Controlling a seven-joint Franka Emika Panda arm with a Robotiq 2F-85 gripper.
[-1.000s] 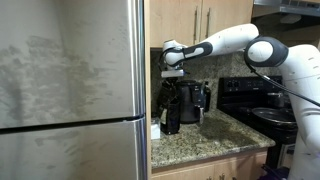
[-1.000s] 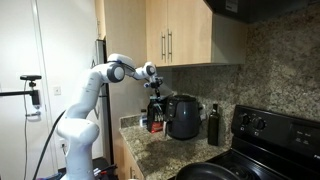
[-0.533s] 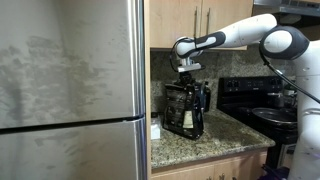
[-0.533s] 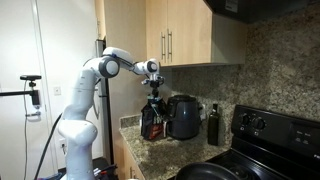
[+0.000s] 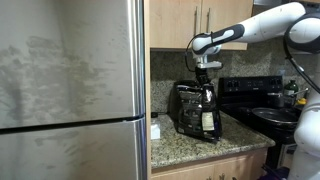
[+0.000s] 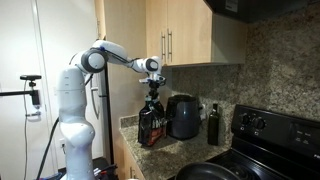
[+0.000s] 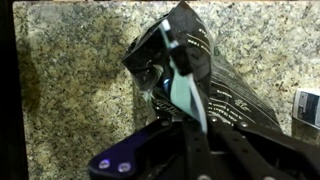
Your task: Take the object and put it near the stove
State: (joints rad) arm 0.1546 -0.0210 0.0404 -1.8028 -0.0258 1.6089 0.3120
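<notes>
My gripper (image 5: 205, 78) is shut on the top of a glossy black pouch (image 5: 208, 114) with a white label and holds it upright over the granite counter (image 5: 185, 146). In the other exterior view the gripper (image 6: 152, 98) holds the pouch (image 6: 150, 126) in front of the rounded black appliance (image 6: 183, 116). The wrist view shows the pouch (image 7: 225, 85) with a teal strip between my fingers (image 7: 188, 115). A small dark bottle (image 6: 212, 125) stands between the appliance and the black stove (image 6: 275, 135). The stove also shows in an exterior view (image 5: 258, 100).
A steel fridge (image 5: 70, 90) fills the near side of the counter end. Wooden cupboards (image 6: 185, 35) hang above the counter. A small white item (image 7: 308, 105) lies on the granite (image 7: 70, 80) beside the pouch. A pan sits on the stove (image 5: 275, 117).
My gripper has carried the pouch along the counter away from the fridge and toward the stove. The arm has drawn back. The appliance and the bottle have not moved.
</notes>
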